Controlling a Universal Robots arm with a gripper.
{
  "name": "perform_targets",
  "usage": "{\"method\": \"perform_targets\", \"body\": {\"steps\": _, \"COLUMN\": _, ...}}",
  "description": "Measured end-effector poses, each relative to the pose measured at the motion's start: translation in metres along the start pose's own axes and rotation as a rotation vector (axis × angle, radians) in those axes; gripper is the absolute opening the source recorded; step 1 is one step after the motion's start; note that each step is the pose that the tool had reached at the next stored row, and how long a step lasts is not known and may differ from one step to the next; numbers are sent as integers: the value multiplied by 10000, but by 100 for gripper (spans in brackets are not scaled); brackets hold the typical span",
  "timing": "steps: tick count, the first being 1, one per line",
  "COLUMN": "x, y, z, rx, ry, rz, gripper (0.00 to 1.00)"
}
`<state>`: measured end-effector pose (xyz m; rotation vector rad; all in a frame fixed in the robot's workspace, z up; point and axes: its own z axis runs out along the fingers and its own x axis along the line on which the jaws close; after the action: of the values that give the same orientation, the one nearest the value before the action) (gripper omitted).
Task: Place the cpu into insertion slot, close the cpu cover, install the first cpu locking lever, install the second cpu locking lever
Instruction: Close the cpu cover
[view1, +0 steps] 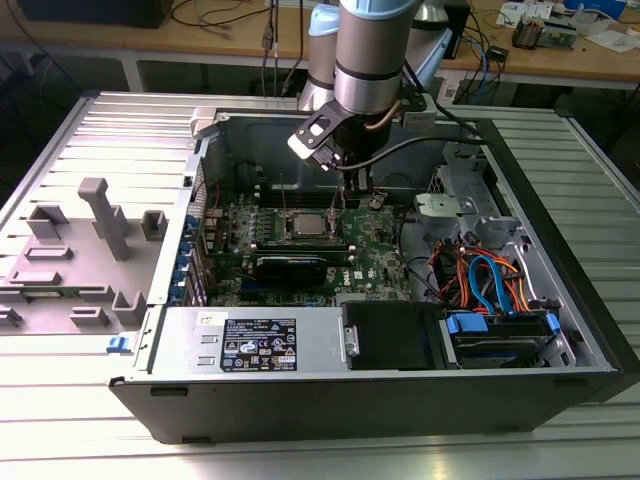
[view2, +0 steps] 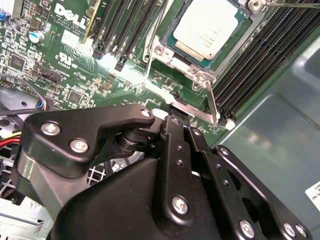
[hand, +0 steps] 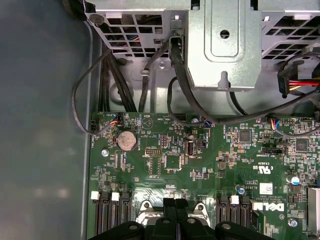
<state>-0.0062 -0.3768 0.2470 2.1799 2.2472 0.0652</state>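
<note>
- While the arm (view1: 370, 60) is lowered into an open computer case (view1: 350, 415) on a ribbed metal worktop (view1: 100, 440), its pincer (view1: 345, 195) is held just above the green motherboard (view1: 385, 262), close beside the processor socket.
- The cpu (view2: 207, 27) is seen seated in the socket with its dull silver top facing up. In the exterior view the cpu (view1: 305, 222) is found near the board's middle, just to the exterior view's left of the pincer.
- The cpu cover (view2: 182, 65) is raised open at the side of the chip next to the pincer.
- A thin wire lever (view2: 157, 22) is seen along 1 side of the socket, and a flat metal strip (view2: 213, 102) just beside the pincer's tips. Whether either is latched cannot be told.
- In both wrist views the pincer (hand: 175, 202) (view2: 182, 122) is shown with its 2 black fingers (hand: 169, 217) drawn together, barely a slit left between them. Whether anything thin is nipped there cannot be told.
- The socket is flanked by black memory slots (view2: 265, 50), and a coin battery (hand: 126, 140) is mounted near the board's edge.
- A long black card (view1: 290, 266) is set just beside the socket, a silver power supply (view1: 250, 340) along the case's near wall, and orange and blue cables (view1: 485, 280) at the exterior view's right.
- A grey fixture plate (view1: 80, 250) is laid on the worktop at the exterior view's left of the case.
</note>
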Motion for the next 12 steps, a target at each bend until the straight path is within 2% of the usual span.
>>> {"method": "perform_targets", "body": {"steps": 12, "x": 1, "y": -40, "z": -2, "rx": 0, "ry": 0, "rz": 0, "gripper": 11}}
